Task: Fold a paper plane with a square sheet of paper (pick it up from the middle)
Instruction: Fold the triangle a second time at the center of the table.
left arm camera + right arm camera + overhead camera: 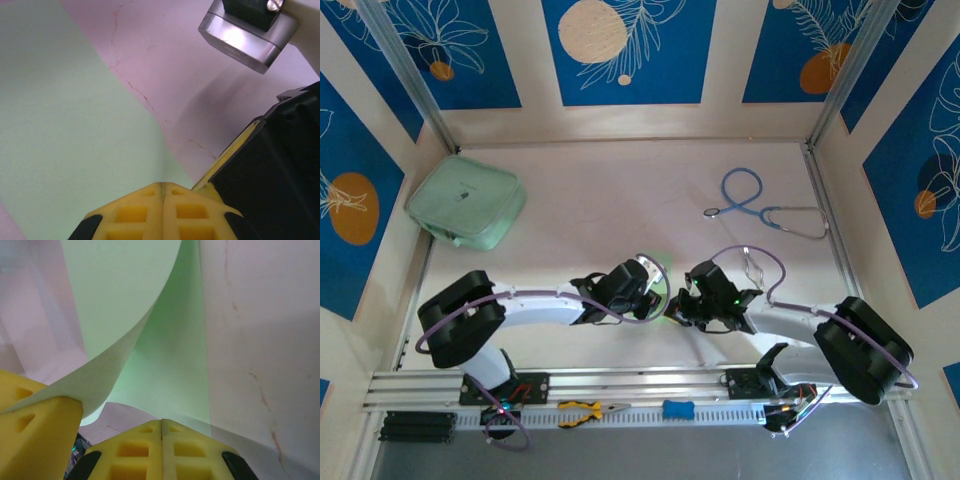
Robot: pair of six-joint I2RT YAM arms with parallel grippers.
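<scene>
The square sheet of paper [75,125] is thin and light green, lifted and curled between my two grippers over the middle of the pinkish table [610,190]. My left gripper [163,186] is shut, with a thin paper edge pinched in the seam of its yellow jaws. My right gripper [161,422] is also shut, and the sheet [165,355] comes right down to its jaw tips. From above, the left gripper [648,287] and right gripper [682,300] nearly touch, with slivers of green paper [661,264] showing around them. One yellow finger [35,435] of the left gripper holds the curled part.
A thick mint-green zip pouch [467,204] lies at the back left. A blue stethoscope [765,208] lies at the back right. Yellow-handled pliers [582,410] and a blue item [678,409] rest on the front rail. Patterned walls enclose the table.
</scene>
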